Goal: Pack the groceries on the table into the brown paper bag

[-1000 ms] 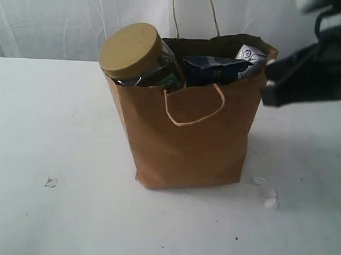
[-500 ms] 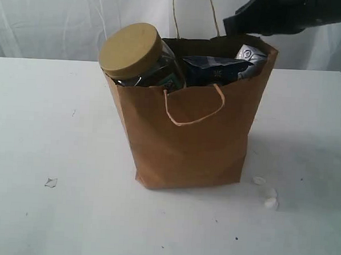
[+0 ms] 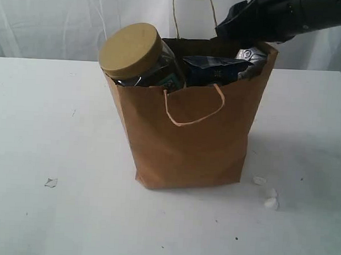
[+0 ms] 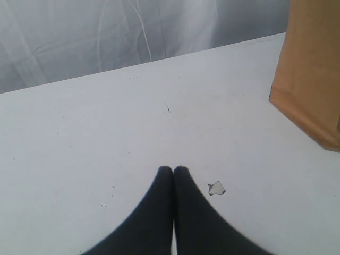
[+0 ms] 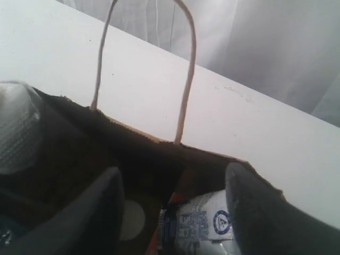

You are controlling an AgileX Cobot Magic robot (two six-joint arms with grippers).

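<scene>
Exterior view: the right end effector (image 3: 233, 27) hovers at the one o'clock corner of the brown paper bag (image 3: 192, 140), jaws apart and empty. A white-blue packet (image 5: 204, 223) lies in the bag directly below it. The left end effector (image 4: 173, 170), pinched shut on nothing, sits high over the worktop (image 4: 79, 133), well apart from the bag.

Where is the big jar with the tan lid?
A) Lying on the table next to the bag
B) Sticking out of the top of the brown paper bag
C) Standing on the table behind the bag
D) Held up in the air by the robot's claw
B: the tan-lidded clear jar leans out of the open top of the brown paper bag, at its left corner in the exterior view.
</scene>
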